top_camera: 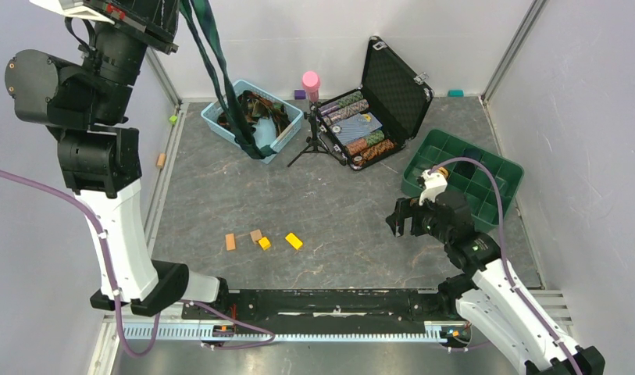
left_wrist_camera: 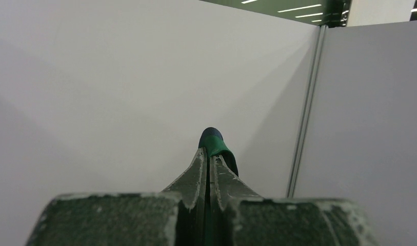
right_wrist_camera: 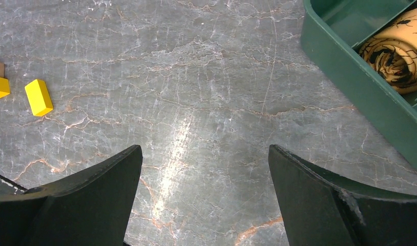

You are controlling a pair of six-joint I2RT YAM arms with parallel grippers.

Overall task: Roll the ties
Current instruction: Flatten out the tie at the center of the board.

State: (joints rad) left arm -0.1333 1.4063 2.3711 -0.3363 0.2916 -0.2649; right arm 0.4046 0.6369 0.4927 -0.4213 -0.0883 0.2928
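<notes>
My left gripper (left_wrist_camera: 210,155) is raised high by the back wall, its jaws shut on a fold of a dark green-and-navy plaid tie (left_wrist_camera: 215,141). In the top view that tie (top_camera: 250,144) hangs in two strands from the top edge down in front of a blue basket (top_camera: 217,119), in which more ties (top_camera: 264,108) lie tangled. My right gripper (top_camera: 400,221) hovers low over the floor, left of a green tray (top_camera: 495,169). Its fingers (right_wrist_camera: 108,179) stand wide open with only bare floor between them. A rolled yellow-orange tie (right_wrist_camera: 398,51) sits in a compartment of the tray (right_wrist_camera: 350,69).
An open black case of chips (top_camera: 376,109) stands at the back centre beside a small tripod with a pink top (top_camera: 310,82). Small orange and yellow blocks (top_camera: 261,239) lie on the floor; one yellow block (right_wrist_camera: 38,97) shows left of my right gripper. White walls enclose the floor.
</notes>
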